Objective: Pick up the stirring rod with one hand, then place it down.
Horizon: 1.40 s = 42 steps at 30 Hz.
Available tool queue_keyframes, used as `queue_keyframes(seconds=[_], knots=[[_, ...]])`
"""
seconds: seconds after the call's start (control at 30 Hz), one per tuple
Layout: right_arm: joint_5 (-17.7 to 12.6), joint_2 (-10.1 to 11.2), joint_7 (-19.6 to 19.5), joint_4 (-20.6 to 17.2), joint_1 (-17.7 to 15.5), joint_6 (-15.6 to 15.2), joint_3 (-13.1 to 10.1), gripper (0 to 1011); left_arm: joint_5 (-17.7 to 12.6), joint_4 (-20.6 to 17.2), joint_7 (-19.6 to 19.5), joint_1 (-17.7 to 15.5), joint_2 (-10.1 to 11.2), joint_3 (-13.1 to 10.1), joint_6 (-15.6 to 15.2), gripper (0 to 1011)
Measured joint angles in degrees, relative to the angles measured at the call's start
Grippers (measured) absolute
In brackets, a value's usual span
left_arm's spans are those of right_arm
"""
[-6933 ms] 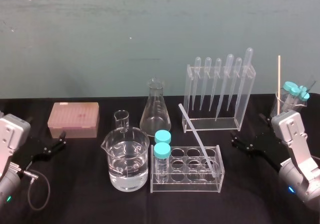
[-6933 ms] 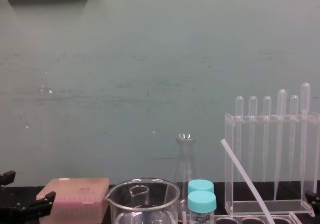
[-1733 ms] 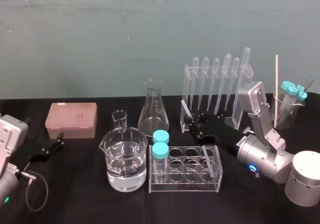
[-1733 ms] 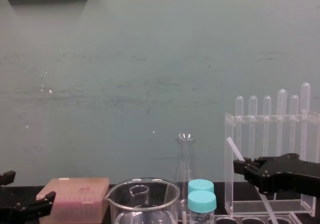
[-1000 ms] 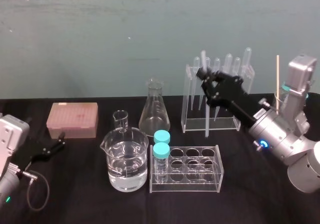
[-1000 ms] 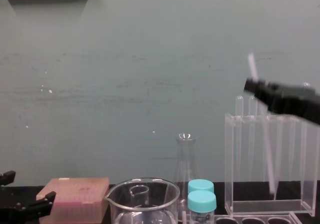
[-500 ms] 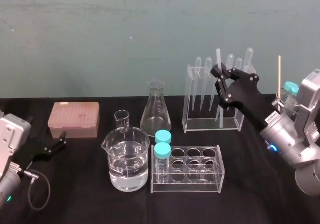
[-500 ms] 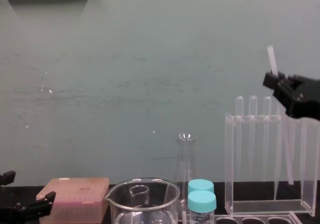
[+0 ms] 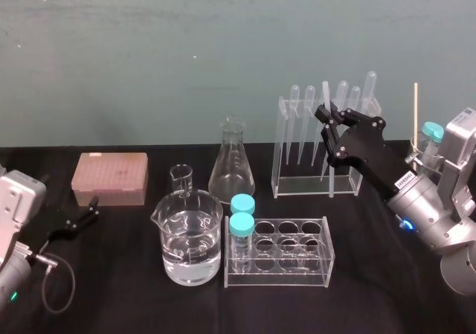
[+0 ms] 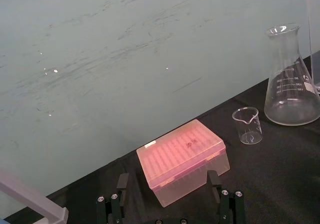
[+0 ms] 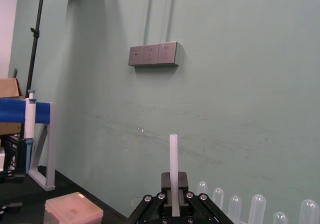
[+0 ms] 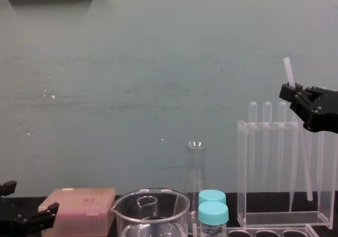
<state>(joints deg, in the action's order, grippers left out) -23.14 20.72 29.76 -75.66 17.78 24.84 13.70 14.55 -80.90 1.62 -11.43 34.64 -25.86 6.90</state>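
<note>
Pink box (image 9: 109,178) sits left of water beaker (image 9: 191,237).

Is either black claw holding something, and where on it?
The right gripper holds the stirring rod near its upper end, a short stub poking above the grip. The left gripper, parked at the left, holds nothing.

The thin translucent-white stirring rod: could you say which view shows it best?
Chest view: the stirring rod shows side-on, both ends, tilted in the black right gripper. The head view sets it against the pipette rack; the right wrist view, its top end.
</note>
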Motion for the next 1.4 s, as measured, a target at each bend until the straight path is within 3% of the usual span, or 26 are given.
queue_keyframes(seconds=[1.4], knots=[[-0.06,0.07,-0.04,-0.10,0.10,0.26,0.14,69,0.00,0.00,0.00,0.00,0.00,0.00,0.00,1000]])
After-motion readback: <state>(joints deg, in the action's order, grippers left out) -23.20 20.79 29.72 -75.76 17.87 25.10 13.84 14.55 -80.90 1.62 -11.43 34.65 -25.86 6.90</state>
